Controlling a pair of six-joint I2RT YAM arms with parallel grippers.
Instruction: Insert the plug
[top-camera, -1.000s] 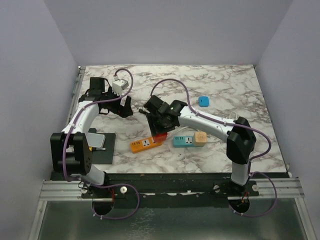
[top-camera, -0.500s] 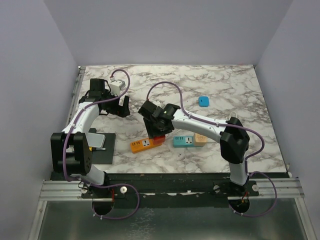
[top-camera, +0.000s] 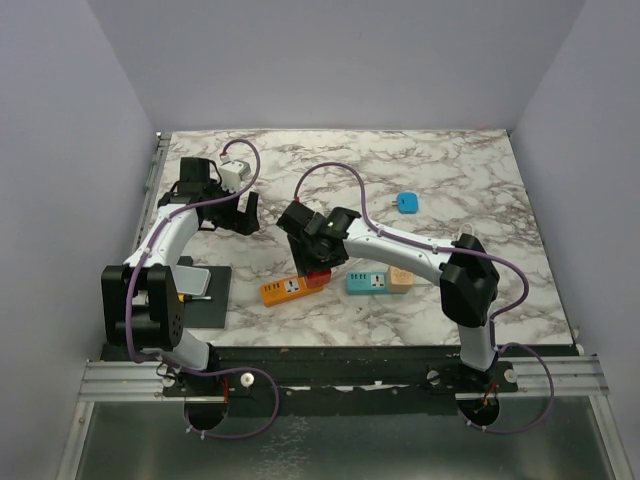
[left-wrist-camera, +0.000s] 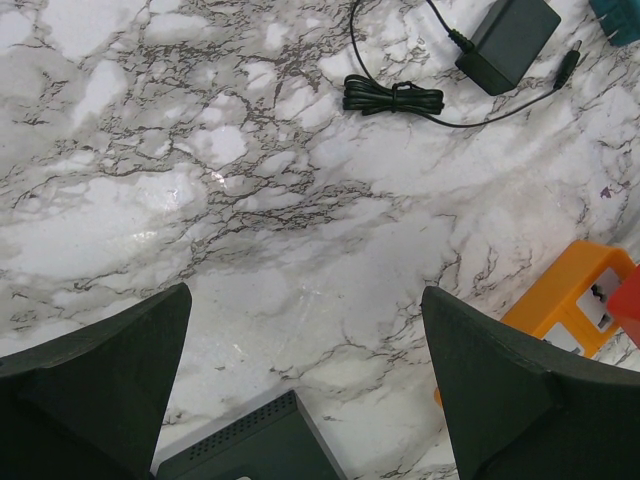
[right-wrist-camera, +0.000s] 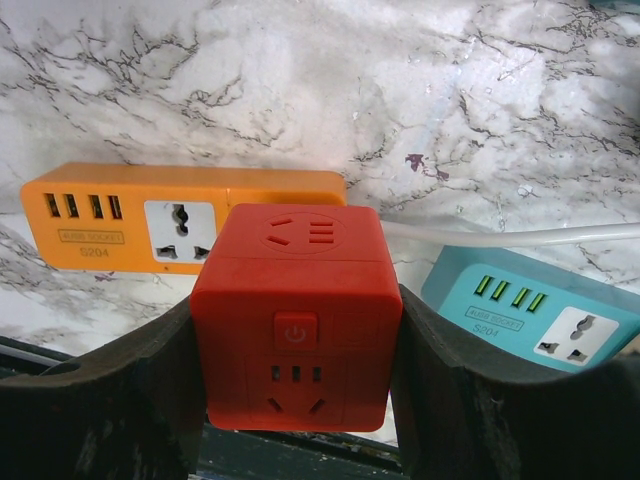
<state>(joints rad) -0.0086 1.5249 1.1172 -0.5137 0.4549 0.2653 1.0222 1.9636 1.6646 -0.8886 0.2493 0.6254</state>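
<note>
My right gripper is shut on a red cube plug, with one finger on each of its sides. It holds the cube just above the right end of the orange power strip, which lies flat with one universal socket and several USB ports. In the top view the red cube sits at the strip's right end. I cannot tell if it touches the strip. My left gripper is open and empty over bare marble, left of the strip.
A teal power strip with a peach cube and a white cable lies right of the orange strip. A blue plug lies at the back right. A black adapter with coiled cord and a black pad are near the left arm.
My right gripper has barely moved with the red cube, staying over the orange strip's right end. The left arm shifted slightly left.
</note>
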